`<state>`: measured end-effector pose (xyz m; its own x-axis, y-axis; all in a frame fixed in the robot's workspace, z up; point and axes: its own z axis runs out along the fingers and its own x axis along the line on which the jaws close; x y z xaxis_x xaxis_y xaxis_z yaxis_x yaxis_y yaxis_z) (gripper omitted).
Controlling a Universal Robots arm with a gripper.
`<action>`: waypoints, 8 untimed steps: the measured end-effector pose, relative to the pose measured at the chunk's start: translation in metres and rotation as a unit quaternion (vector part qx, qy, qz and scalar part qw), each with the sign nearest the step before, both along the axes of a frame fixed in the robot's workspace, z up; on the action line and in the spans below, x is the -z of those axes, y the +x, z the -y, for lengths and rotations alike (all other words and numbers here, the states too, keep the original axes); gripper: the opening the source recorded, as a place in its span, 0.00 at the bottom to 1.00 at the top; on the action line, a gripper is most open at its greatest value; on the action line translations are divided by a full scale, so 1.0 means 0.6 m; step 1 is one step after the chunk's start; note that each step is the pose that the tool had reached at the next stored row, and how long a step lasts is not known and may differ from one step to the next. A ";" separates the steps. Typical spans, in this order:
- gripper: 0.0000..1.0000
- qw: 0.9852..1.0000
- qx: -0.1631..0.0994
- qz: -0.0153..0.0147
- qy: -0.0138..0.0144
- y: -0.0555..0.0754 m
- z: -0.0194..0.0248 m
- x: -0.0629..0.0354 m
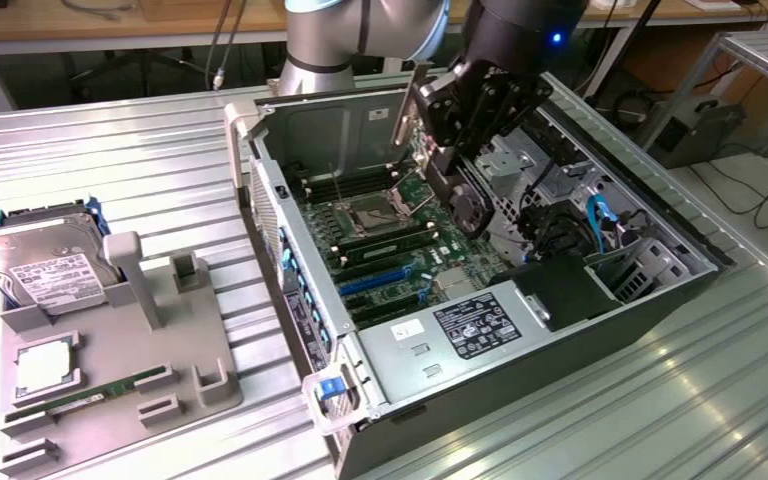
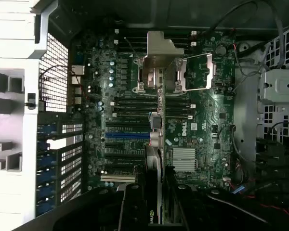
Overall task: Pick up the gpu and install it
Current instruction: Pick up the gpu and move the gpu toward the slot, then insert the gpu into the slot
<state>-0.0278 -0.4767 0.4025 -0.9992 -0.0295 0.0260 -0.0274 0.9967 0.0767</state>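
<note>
Black on the gripper (image 1: 484, 115), and I've got the gpu (image 1: 471, 200) reading dark, its bracket (image 2: 159, 48) dull silver. The motherboard (image 2: 202, 125) comes up deep green, speckled with small silver dots, with one bright blue slot (image 2: 127, 135) among black ones. The heatsink (image 2: 184, 159) is silver with fine ribbing. The power supply (image 1: 418, 350) is plain grey, and its label (image 1: 482, 325) is black with white print. There's a blue latch (image 1: 335, 388) at the case's corner. The table (image 1: 117, 150) is pale silver in ribbed stripes. Toward its edge on the exterior view's left I see a grey holder (image 1: 157, 345), a silver hard drive (image 1: 37, 265) with a white sticker, and a green RAM stick (image 1: 91, 395).
</note>
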 end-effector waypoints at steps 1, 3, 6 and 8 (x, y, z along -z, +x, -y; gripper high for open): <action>0.26 1.000 0.000 0.000 0.000 0.007 -0.0011 0.003; 0.26 1.000 0.000 0.000 0.000 0.023 -0.0039 0.012; 0.26 1.000 0.000 0.000 0.000 0.024 -0.0040 0.012; 0.26 1.000 0.000 0.000 0.000 0.024 -0.0040 0.012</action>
<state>-0.0137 -0.4743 0.3950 -0.9992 -0.0293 0.0260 -0.0273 0.9967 0.0766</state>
